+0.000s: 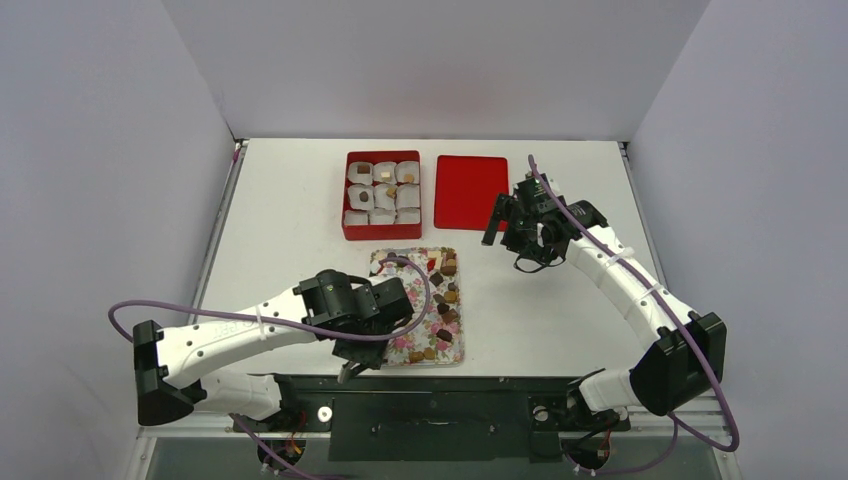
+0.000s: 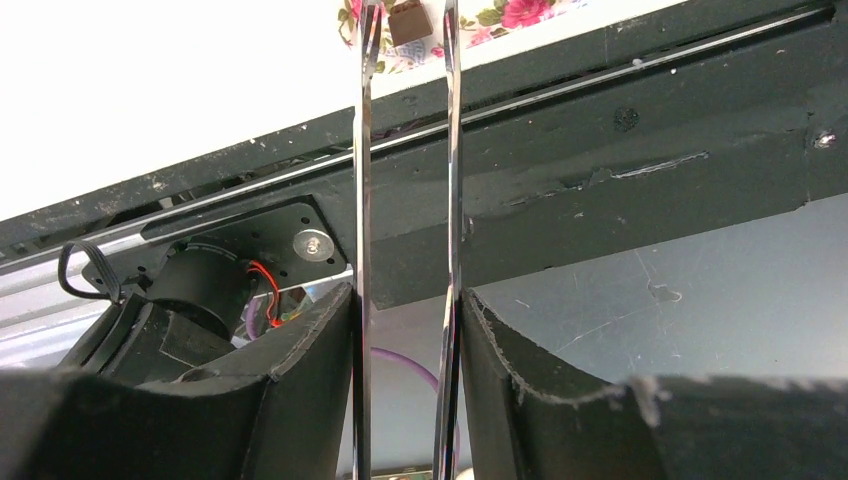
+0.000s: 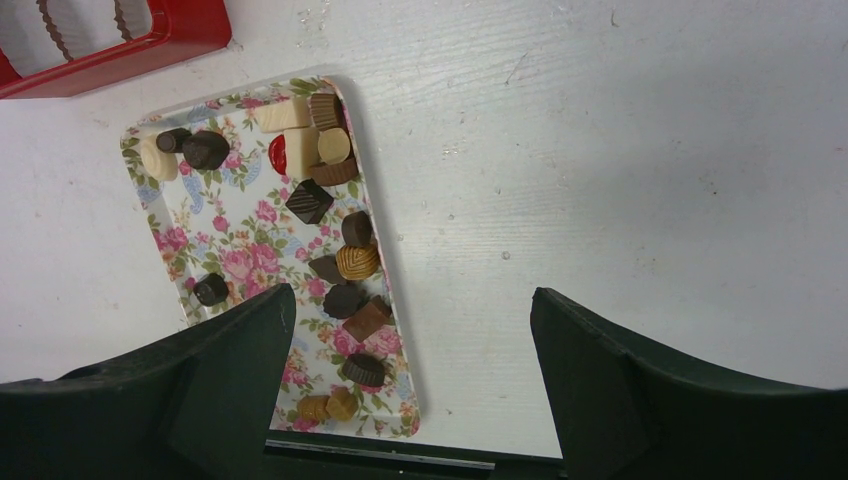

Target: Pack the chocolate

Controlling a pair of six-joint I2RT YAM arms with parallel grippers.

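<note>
From the top view, the chocolate (image 1: 446, 298) was seen mostly on the floral tray (image 1: 415, 265), gathered in a band along its right edge. The band ran near to far, as did the tray's own long axis. A few pieces were already lodged in the paper cups (image 1: 382, 215) of the red box (image 1: 346, 195) farther back, with its red lid (image 1: 470, 190) laid just to the right, presumably so that the cups could be reached. The left end effector (image 1: 350, 366) was poised at the tray's near left corner, and the right end effector (image 1: 520, 244) was held over the tabletop (image 1: 290, 200) near the lid. In the left wrist view, a cube-like brown piece (image 2: 407, 22) was framed between the thin, narrowly set blades. It was not clamped, and no long axis was evident. In the right wrist view, the jaws were spread wide and empty, and the pieces were found strewn without a common heading.
</note>
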